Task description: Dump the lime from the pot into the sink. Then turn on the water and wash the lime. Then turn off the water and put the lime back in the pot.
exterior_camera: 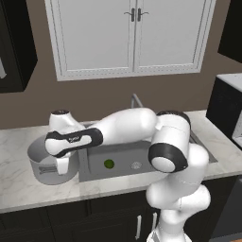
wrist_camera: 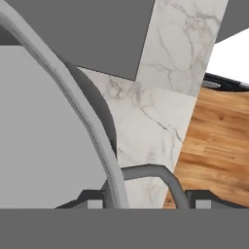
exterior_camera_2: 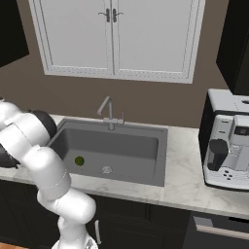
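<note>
Lime (exterior_camera: 109,164) already down in the sink (exterior_camera: 123,152), left of the drain (exterior_camera: 136,165). Gripper (wrist_camera: 146,197) open around the stockpot's rim and handle (wrist_camera: 155,177) — it stands upright on the counter (exterior_camera: 19,189), released; draw the gripper away gently.
</note>
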